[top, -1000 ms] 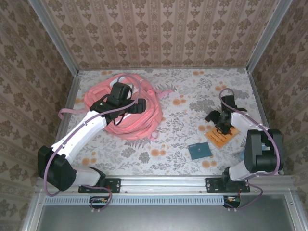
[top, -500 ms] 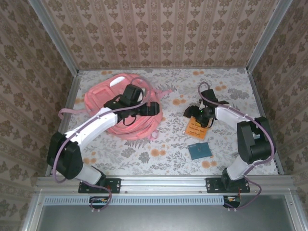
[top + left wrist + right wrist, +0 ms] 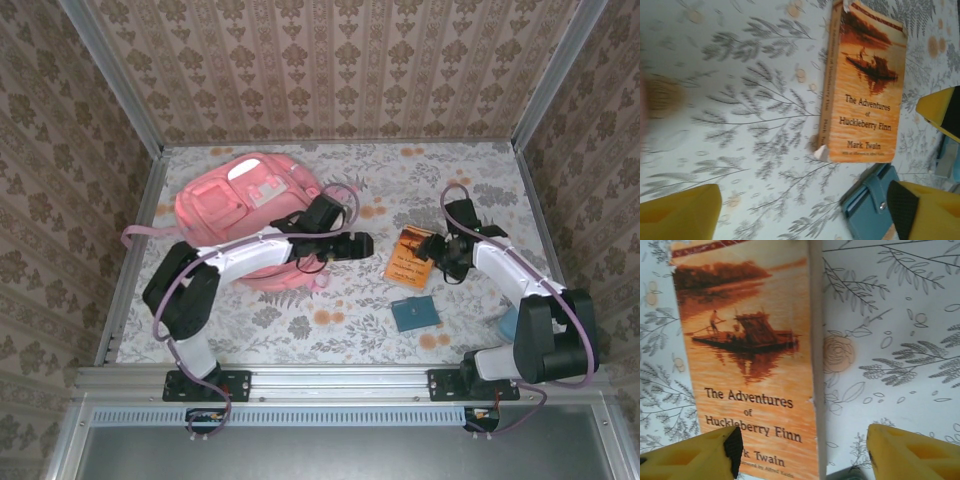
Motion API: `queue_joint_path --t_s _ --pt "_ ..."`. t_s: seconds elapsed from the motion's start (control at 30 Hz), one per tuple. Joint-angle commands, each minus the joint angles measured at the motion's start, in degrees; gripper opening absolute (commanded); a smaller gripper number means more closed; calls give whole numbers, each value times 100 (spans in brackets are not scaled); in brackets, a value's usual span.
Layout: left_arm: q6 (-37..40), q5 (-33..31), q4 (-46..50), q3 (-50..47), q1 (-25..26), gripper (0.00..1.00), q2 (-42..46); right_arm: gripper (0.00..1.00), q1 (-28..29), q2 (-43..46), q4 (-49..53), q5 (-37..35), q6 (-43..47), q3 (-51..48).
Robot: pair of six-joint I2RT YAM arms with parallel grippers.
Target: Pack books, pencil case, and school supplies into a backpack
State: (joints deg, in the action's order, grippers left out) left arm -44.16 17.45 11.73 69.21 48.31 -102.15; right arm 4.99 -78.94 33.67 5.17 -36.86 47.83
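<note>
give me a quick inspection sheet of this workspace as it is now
surface: floral tablecloth, flat, no spills seen
job's things: pink backpack far left, left arm across its near edge; orange Huckleberry Finn paperback flat, cover up; small teal wallet nearer than it; light blue pencil case partly hidden by right arm
clutter: nothing seen
grippers: left pincer open above cloth beside the paperback; right pincer open, straddling the paperback's long edge
cables: purple cables looped along both arms
surroundings: wallpapered walls, metal frame
</note>
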Motion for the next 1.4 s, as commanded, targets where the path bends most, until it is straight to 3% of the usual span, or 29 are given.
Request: queue_joint_path --t_s 0.0,0.33,0.63,1.0,1.37 --pt "-280 57 -223 528 191 83 -335 63 -34 -323 230 179 280 59" --pt "-172 -31 721 1976 458 70 -1674 45 -25 -998 -53 508 526 122" --pt "-148 -439 1495 2885 495 63 -2447 43 -16 -1046 -199 457 662 43" --pt "-288 -208 1600 3053 529 45 -2819 34 45 -956 -399 1077 636 57" --pt "-200 57 1460 2941 541 30 -2954 23 102 -649 70 1410 459 533"
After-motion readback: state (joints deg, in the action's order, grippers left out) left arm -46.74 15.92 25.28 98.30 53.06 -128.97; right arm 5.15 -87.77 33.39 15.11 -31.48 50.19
